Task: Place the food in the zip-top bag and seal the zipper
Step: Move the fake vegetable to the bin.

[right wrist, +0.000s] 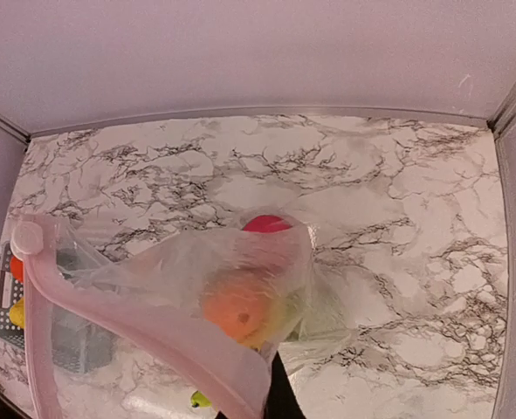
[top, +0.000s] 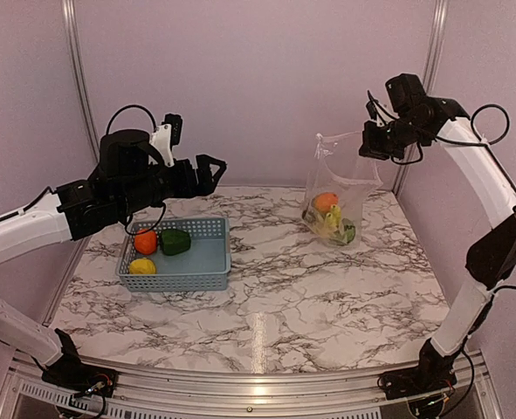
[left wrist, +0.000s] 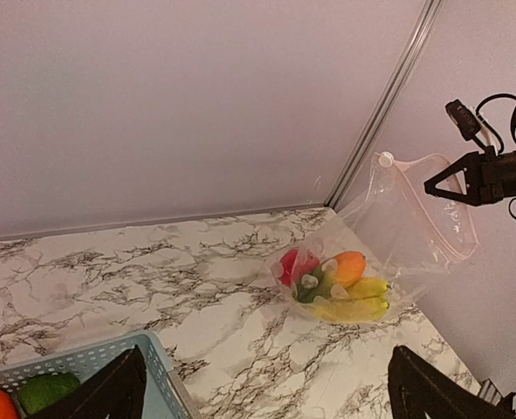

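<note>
The clear zip-top bag (top: 339, 188) hangs from my right gripper (top: 368, 147), which is shut on its upper edge at the back right. Its bottom rests on the table. Inside lie food pieces: an orange-green mango (left wrist: 349, 266), a red apple (left wrist: 292, 264) and a yellow banana (left wrist: 354, 307). The pinkish zipper (right wrist: 153, 336) runs along the mouth, which is not pressed together. My left gripper (top: 210, 170) is open and empty above the basket's back edge. An orange (top: 145, 242), a green pepper (top: 175, 241) and a lemon (top: 141, 266) lie in the basket.
The grey-blue perforated basket (top: 207, 262) stands left of centre on the marble table (top: 310, 305). Metal frame posts and pale walls close off the back and both sides. In the left wrist view my left gripper (left wrist: 266, 393) faces the bag across bare marble.
</note>
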Controlling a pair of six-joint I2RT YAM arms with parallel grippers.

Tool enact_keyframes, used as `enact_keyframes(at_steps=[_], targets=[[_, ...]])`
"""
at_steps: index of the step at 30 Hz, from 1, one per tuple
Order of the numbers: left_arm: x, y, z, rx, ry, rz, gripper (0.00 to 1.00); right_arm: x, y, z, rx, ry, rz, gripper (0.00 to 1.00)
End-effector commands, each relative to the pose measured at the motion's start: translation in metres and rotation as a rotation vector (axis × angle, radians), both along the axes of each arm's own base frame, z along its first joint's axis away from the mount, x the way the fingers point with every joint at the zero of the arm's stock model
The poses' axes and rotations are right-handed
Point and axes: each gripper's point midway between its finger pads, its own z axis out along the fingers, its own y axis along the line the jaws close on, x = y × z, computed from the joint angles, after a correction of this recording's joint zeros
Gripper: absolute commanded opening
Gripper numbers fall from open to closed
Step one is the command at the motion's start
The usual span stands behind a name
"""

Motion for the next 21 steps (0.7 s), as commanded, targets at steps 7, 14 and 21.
enact_keyframes(at_steps=[7,14,21], targets=[[-0.013,-0.023,-0.046,0.101,0.18,-0.149,0.99,-0.022,0.064,-0.065,0.028,0.105,0.146,0.0],[-0.014,-0.011,-0.07,0.188,0.222,-0.108,0.99,-0.04,0.109,-0.109,0.08,0.201,0.24,0.0],[0.005,0.029,-0.11,0.359,0.255,0.115,0.99,-0.052,0.119,-0.111,0.09,0.211,0.274,0.0]])
